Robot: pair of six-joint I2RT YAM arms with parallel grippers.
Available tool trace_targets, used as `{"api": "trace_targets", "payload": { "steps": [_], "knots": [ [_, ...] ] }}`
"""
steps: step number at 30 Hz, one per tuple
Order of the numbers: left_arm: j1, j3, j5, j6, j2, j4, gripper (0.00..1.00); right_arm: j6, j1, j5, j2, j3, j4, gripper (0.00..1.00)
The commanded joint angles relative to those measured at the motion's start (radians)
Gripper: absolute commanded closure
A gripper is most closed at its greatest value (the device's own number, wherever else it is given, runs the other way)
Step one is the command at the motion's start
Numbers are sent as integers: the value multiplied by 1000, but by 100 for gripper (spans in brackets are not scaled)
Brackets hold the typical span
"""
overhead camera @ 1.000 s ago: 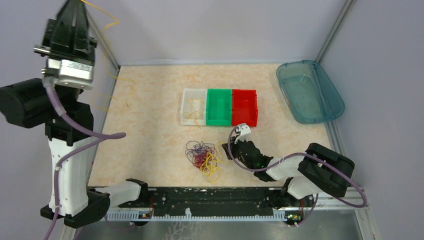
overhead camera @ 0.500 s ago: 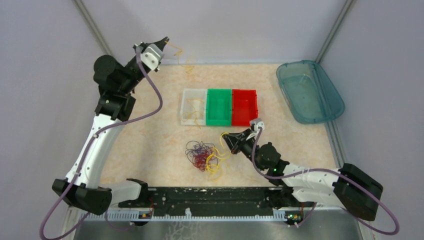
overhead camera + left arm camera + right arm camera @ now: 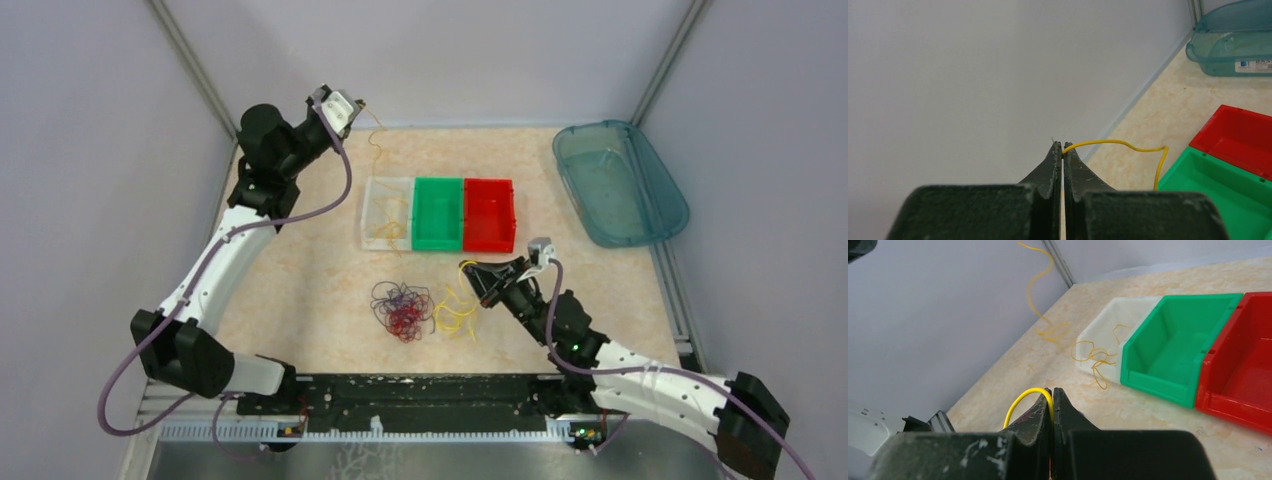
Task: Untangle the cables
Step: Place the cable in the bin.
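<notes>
We enter the cables first: a tangled bunch (image 3: 400,308) of red, dark and yellow wire lies on the table (image 3: 300,270), on the near side of the white bin (image 3: 368,212). A yellow loop (image 3: 455,315) lies just right of the bunch, and it rises to the right gripper (image 3: 467,268), well above the table, whose jaws are pressed together on it. In the right wrist view the wire arches out from between the tips. A second yellow strand (image 3: 377,150) hangs from the left gripper (image 3: 358,105), raised near the back-left corner, its jaws likewise clamped on the wire's end. The strand trails down toward the white bin, where more yellow wire lies. The green bin (image 3: 438,215) and red bin (image 3: 488,215) adjoin it in a row. A teal tray (image 3: 620,185) sits at the far right, well apart.
</notes>
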Motion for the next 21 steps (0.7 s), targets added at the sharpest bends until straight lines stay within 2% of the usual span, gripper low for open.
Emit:
{"api": "trace_targets", "payload": {
  "steps": [1, 10, 17, 21],
  "knots": [
    [-8, -47, 7, -14, 7, 38, 100, -23, -21, 5, -96, 55, -92, 100],
    [-8, -25, 7, -13, 79, -16, 100, -51, -35, 31, -192, 88, -224, 100],
    [-10, 199, 60, 19, 218, -212, 100, -54, -36, 38, -186, 84, -226, 100],
    [-13, 261, 46, 20, 280, -264, 100, -56, -37, 38, -183, 86, -225, 100]
  ]
}}
